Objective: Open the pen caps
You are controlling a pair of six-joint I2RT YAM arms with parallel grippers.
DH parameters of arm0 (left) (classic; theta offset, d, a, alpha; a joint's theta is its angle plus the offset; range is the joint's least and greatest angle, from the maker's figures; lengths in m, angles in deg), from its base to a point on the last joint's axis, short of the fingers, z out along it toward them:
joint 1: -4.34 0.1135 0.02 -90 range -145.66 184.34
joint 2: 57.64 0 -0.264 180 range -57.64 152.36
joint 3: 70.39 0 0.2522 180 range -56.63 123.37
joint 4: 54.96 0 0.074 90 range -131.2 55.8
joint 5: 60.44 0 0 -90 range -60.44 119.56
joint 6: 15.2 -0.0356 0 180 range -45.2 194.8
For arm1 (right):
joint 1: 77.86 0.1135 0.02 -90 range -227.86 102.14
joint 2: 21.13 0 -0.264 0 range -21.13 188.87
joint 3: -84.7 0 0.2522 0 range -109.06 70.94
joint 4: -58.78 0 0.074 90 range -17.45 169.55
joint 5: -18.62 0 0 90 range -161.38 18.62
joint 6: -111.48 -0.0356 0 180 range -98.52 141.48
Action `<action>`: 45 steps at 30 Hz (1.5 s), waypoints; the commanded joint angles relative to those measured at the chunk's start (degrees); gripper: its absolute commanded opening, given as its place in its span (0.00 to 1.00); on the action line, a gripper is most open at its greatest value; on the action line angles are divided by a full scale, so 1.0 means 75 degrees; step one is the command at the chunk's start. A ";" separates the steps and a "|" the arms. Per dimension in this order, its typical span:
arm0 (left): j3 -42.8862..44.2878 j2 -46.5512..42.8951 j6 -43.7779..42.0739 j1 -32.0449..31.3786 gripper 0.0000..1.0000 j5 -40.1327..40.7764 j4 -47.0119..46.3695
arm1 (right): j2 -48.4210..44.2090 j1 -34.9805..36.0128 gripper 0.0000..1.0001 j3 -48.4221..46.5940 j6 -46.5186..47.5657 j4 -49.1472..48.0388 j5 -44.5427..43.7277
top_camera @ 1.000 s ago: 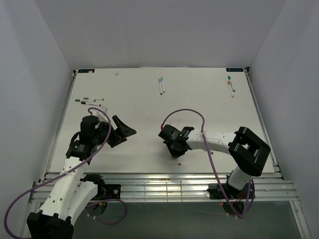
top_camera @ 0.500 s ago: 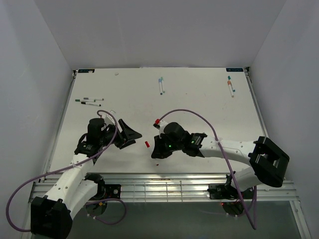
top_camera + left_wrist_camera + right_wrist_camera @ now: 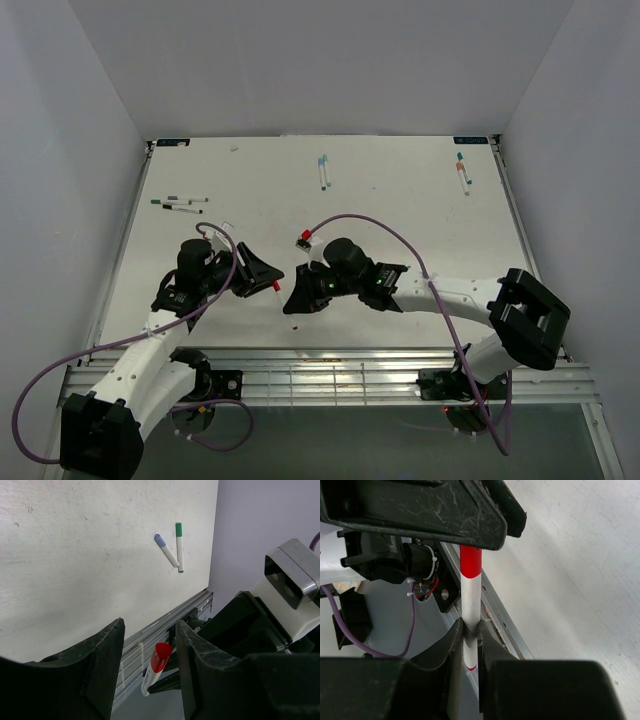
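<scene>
My right gripper (image 3: 470, 626) (image 3: 298, 297) is shut on the white barrel (image 3: 470, 600) of a pen, held above the table's near middle. The pen's red cap (image 3: 161, 656) (image 3: 470, 562) (image 3: 276, 287) points toward my left gripper (image 3: 150, 626) (image 3: 270, 280). That cap sits between the left fingers, close to the right-hand one, with a gap still showing on the other side. The left jaws stand partly apart. More capped pens lie on the table: a blue-capped pair (image 3: 323, 172) at the back centre, a green and orange pair (image 3: 463, 172) at the back right, and several green and black ones (image 3: 180, 205) at the left.
The slotted metal rail (image 3: 330, 365) runs along the table's near edge, in front of both grippers. Purple cables (image 3: 370, 222) loop above each arm. In the left wrist view, a blue-capped pen (image 3: 167, 550) and a green-capped pen (image 3: 179, 546) lie near the table edge.
My right arm swung left and brought the red-capped pen up to the left gripper. The left jaws narrowed around the red cap.
</scene>
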 commanded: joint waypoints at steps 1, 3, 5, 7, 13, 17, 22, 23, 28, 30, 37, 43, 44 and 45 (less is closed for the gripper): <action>-0.0045 -0.0099 -0.0093 -0.0052 0.55 0.0026 -0.0164 | 0.0169 -0.0026 0.08 -0.0405 -0.0277 -0.0612 0.0293; -0.0045 -0.0158 -0.0105 -0.0052 0.51 0.0038 -0.0152 | 0.0240 -0.0061 0.08 -0.0464 -0.0382 -0.0694 0.0316; -0.0068 -0.0181 -0.0093 -0.0052 0.48 0.0038 -0.0152 | 0.0322 -0.0107 0.08 -0.0499 -0.0453 -0.0868 0.0468; -0.0092 -0.0193 -0.0105 -0.0064 0.46 0.0015 -0.0152 | 0.0369 -0.0155 0.08 -0.0476 -0.0651 -0.1021 0.0562; -0.0139 -0.0228 -0.0163 -0.0064 0.31 0.0003 -0.0117 | 0.0638 -0.0295 0.08 -0.0405 -0.1062 -0.1572 0.1043; -0.0092 -0.0217 -0.0234 -0.0064 0.18 0.0061 0.0000 | 0.0639 -0.0342 0.08 -0.0265 -0.1214 -0.1736 0.1043; -0.0057 -0.0146 -0.0210 -0.0076 0.00 0.0061 0.0059 | 0.0720 -0.0424 0.21 -0.0264 -0.1180 -0.1842 0.1113; -0.0034 -0.0135 -0.0210 -0.0064 0.00 0.0073 0.0059 | 0.0744 -0.0424 0.32 -0.0288 -0.1145 -0.1831 0.1125; 0.0165 -0.0100 -0.0210 -0.0064 0.00 0.0249 0.0246 | 0.1048 -0.0424 0.55 -0.0534 -0.0934 -0.1842 0.1441; 0.0259 -0.0065 -0.0210 -0.0064 0.00 0.0272 0.0317 | 0.1165 -0.0424 0.53 -0.0651 -0.0945 -0.1842 0.1500; 0.0634 0.0029 -0.0152 -0.0064 0.00 0.0506 0.0598 | 0.1458 -0.0424 0.10 -0.0780 -0.0934 -0.1831 0.1535; 0.1673 0.0673 -0.0349 -0.0076 0.00 0.1723 0.2001 | 0.1400 -0.0168 0.08 -0.1408 0.0001 0.0475 -0.0052; 0.1886 0.0860 -0.0374 -0.0076 0.00 0.2317 0.2480 | 0.1435 0.0008 0.08 -0.1796 0.0723 0.1406 -0.1822; 0.2028 0.0908 -0.0397 -0.0076 0.00 0.2590 0.2578 | 0.1517 0.0207 0.08 -0.2171 0.0963 0.2274 -0.2745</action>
